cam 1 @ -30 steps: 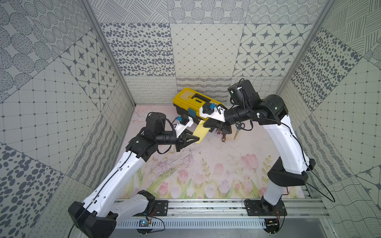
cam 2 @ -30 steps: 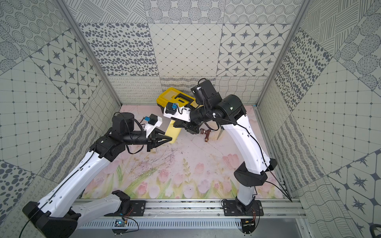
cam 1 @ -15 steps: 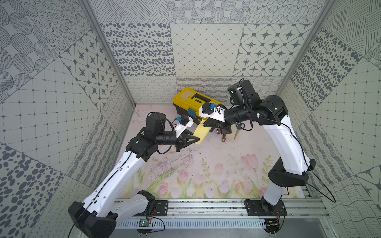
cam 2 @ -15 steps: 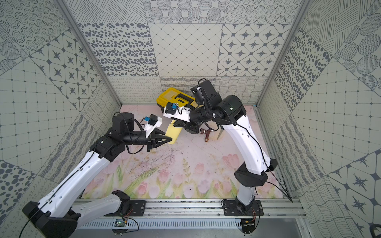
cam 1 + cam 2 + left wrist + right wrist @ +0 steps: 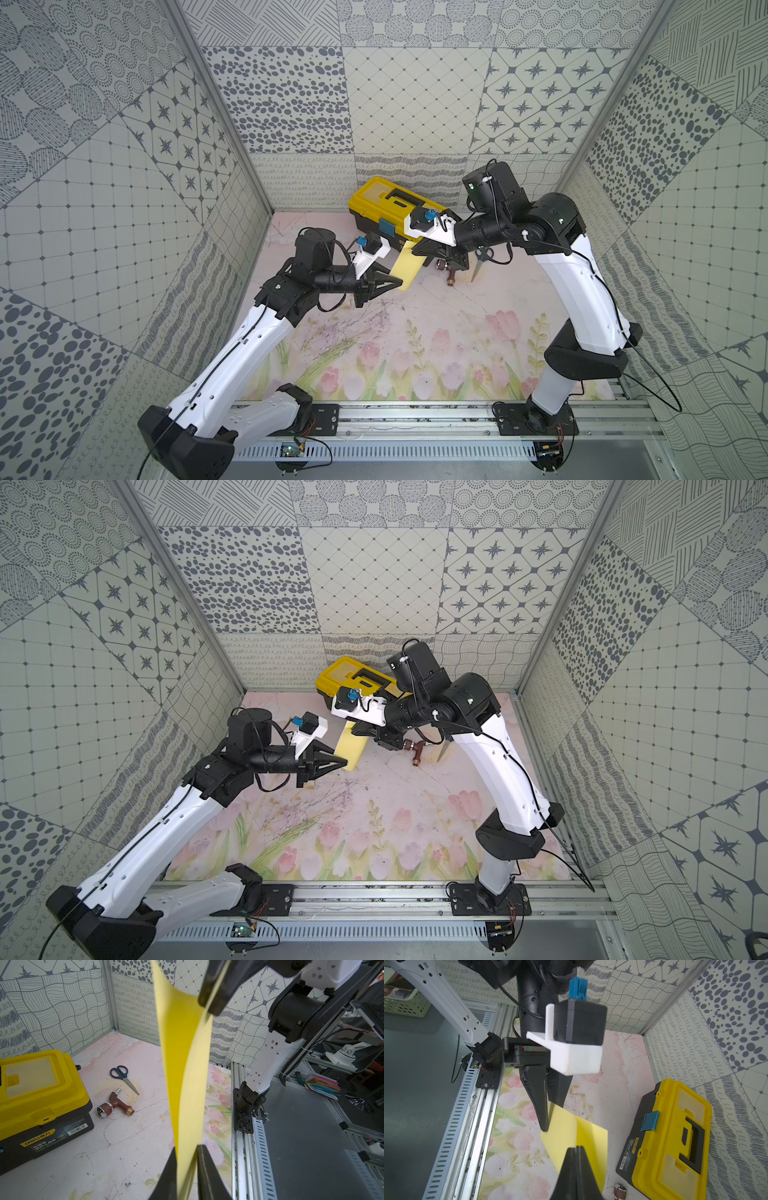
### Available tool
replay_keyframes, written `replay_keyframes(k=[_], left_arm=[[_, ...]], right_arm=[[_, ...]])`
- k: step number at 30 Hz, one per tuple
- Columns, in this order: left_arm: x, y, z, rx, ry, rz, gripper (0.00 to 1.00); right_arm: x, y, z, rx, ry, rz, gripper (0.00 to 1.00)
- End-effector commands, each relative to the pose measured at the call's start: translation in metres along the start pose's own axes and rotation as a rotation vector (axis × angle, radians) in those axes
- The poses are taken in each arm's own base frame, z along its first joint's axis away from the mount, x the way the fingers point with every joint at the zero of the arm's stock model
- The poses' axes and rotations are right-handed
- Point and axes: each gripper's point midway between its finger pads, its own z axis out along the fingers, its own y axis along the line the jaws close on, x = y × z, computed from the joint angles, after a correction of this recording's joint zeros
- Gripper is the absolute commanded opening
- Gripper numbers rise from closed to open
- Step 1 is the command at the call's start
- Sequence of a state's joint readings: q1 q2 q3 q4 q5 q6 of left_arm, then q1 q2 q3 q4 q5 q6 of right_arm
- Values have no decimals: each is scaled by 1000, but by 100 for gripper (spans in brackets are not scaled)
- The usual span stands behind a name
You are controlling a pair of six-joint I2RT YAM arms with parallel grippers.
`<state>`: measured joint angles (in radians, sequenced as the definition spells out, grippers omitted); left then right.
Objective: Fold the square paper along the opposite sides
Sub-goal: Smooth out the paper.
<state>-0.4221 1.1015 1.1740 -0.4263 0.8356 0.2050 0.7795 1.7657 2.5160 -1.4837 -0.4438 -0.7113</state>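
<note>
The right gripper [image 5: 577, 1148] clenches an end of the lifted paper [image 5: 409, 266], the left gripper's fingers part open around the other end, while the toolbox [image 5: 374, 199] at its twelve o'clock stands shut, contents hidden.

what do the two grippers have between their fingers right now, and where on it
The square paper, in the air between them: the right gripper pinches one end, the left gripper is part open around the opposite end.

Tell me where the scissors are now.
In the left wrist view the scissors lie flat on the mat, beside the brown tap, to the right of the yellow toolbox.
</note>
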Motion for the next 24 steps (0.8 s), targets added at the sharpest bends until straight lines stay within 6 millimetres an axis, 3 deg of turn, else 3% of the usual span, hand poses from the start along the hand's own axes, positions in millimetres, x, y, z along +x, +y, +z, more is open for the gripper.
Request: replay_keyframes(k=[1, 12, 24], left_arm=[[-6, -6, -2, 24, -24, 41, 20], [-5, -5, -2, 19, -23, 42, 12], [-3, -5, -1, 16, -21, 40, 11]], right_arm=[[-12, 0, -12, 35, -45, -24, 0], [-12, 0, -11, 35, -44, -25, 0], [-14, 1, -17, 46, -51, -30, 0]])
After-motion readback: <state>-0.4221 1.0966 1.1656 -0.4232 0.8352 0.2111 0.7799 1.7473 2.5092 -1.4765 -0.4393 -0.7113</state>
